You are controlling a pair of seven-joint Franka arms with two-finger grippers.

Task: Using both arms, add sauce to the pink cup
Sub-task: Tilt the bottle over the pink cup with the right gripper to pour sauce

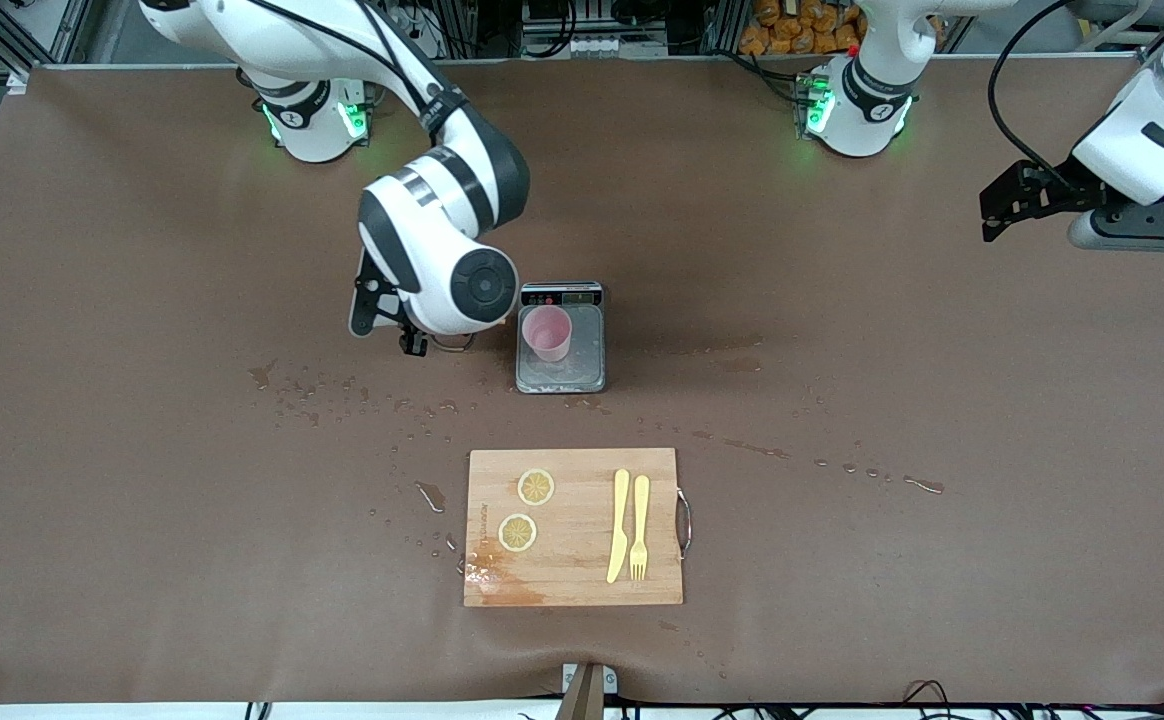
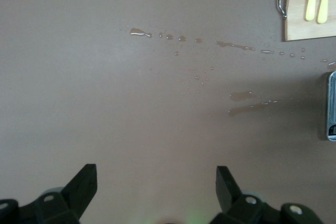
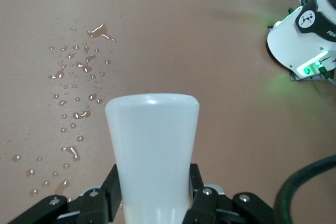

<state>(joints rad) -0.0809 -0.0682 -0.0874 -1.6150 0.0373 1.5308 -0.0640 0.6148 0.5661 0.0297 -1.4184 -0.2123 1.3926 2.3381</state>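
The pink cup (image 1: 548, 333) stands upright on the grey scale tray (image 1: 562, 380) in the middle of the table. My right gripper (image 1: 410, 338) hangs well above the table beside the scale, toward the right arm's end, under its own wrist. In the right wrist view it (image 3: 153, 177) is shut on the whitish sauce bottle (image 3: 152, 140), a black finger on each side. The bottle's nozzle cap is hidden, and the arm hides the bottle in the front view. My left gripper (image 1: 1002, 205) (image 2: 155, 174) waits open and empty, high over the left arm's end of the table.
A wooden cutting board (image 1: 574, 590) lies nearer the front camera than the scale, with two lemon slices (image 1: 536, 487), a yellow knife (image 1: 619, 525) and a fork (image 1: 639, 525). Water droplets (image 1: 342, 395) dot the brown tabletop around the scale and board.
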